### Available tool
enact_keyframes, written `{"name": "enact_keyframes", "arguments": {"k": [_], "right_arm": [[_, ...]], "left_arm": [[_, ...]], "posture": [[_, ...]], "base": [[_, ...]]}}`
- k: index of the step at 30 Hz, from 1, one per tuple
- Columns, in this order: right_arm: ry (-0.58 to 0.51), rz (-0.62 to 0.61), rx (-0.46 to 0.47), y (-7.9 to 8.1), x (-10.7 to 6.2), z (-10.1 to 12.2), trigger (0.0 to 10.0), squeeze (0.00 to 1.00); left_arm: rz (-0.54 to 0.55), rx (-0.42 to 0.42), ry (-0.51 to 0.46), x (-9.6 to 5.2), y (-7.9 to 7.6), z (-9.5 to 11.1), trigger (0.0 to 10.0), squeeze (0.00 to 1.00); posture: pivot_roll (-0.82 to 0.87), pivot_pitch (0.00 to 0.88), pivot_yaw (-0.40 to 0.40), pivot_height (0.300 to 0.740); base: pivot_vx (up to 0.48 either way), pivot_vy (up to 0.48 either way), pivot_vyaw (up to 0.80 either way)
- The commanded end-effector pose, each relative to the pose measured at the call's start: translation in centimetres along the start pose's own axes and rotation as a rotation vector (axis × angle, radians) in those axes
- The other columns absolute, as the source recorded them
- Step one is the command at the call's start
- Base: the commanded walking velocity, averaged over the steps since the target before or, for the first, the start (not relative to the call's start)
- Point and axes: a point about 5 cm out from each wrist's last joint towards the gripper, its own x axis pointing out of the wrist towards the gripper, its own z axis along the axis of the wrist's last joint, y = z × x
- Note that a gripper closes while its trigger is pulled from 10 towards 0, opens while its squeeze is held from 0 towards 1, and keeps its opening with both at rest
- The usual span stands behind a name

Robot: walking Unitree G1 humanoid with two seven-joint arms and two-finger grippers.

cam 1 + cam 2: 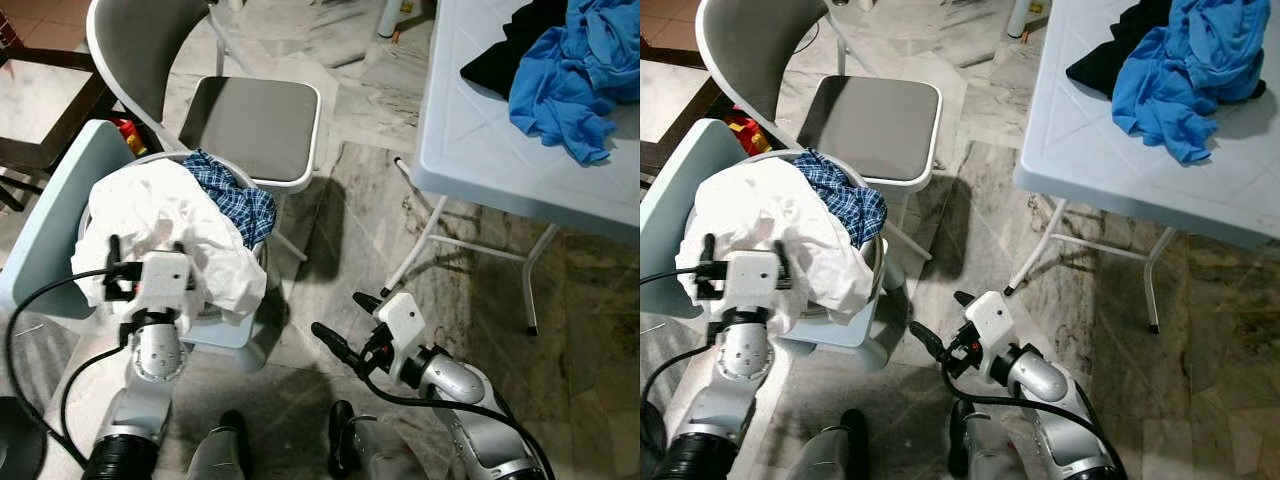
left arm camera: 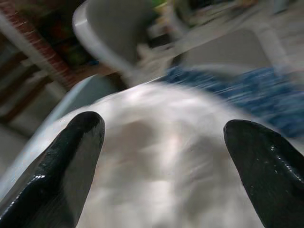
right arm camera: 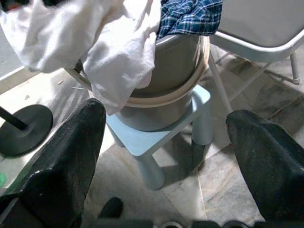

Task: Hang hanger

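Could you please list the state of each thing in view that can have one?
left gripper: open, over the white cloth
right gripper: open, holding nothing
bucket: overfilled with clothes, on a stool
blue garment: crumpled on the table
chair: seat bare

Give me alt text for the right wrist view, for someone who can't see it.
Between the open right pincer's two black fingers, a grey bucket stands on a pale blue stool, with a white cloth draped over its rim and a blue plaid cloth on top. A grey chair stands behind it on the marble floor.
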Motion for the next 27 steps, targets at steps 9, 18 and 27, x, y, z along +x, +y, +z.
{"name": "enact_keyframes", "arguments": {"k": [9,18,27], "right_arm": [[0.042,0.010,-0.004,0.1,-0.8,-0.9,10.0,0.00],[0.046,0.028,-0.002,0.4,-0.3,-1.0,10.0,0.00],[0.041,0.028,0.002,0.7,-0.2,-1.1,10.0,0.00]], "left_arm": [[-0.148,-0.038,0.048,-4.6,-3.1,-0.5,10.0,0.00],[-0.101,-0.079,0.136,-7.1,-1.8,-1.7,10.0,0.00],[-0.046,-0.095,0.242,-5.6,-1.5,-2.7,10.0,0.00]], "posture": [[-0.12,0.329,-0.115,0.740],[-0.09,0.334,-0.110,0.740],[-0.10,0.331,-0.099,0.740]], "base": [[0.000,0.000,0.00],[0.000,0.000,0.00],[0.000,0.000,0.00]]}}
